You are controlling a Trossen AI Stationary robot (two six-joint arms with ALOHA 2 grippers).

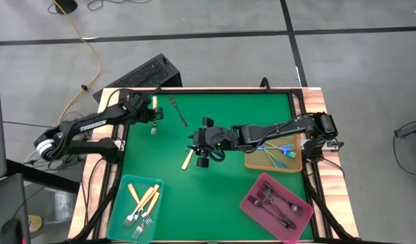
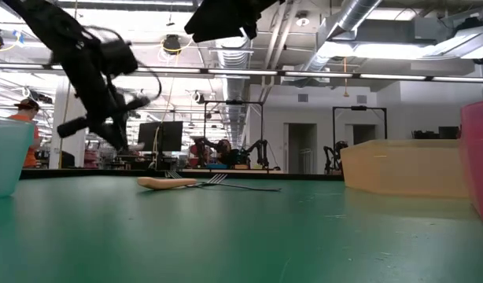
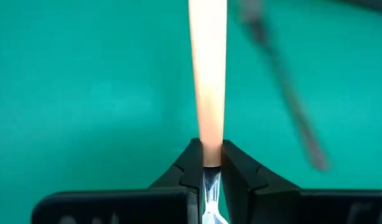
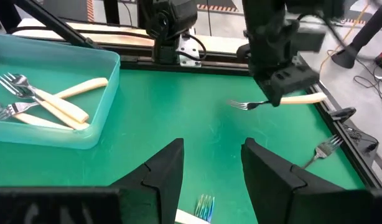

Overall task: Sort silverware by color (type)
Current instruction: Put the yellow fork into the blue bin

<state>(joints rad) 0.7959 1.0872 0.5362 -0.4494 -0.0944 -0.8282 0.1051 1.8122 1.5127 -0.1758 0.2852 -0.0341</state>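
Teal tray (image 1: pixel 124 203): 7 o'clock corner, cream forks (image 1: pixel 143 202) inside (count unclear, they overlap).
Pink tray (image 1: pixel 252 203): 5 o'clock, dark forks (image 1: pixel 279 205) tangled.
Right gripper (image 1: pixel 202 154): table centre, fingers spread, holding nothing, over a cream fork (image 1: pixel 187 160) whose tines it hides.
Tan tray (image 1: pixel 297 163): 3 o'clock, blue forks (image 1: pixel 279 150), partly under the arm.
Left gripper (image 4: pixel 275 99): 11 o'clock, clamped on a lifted fork (image 4: pixel 275 100), cream handle.
Dark fork (image 1: pixel 177 110): on the mat at 12 o'clock.

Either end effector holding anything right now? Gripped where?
Left end effector is shut on a cream-handled fork, gripped at the neck where handle meets metal. Right end effector is open, holding nothing.
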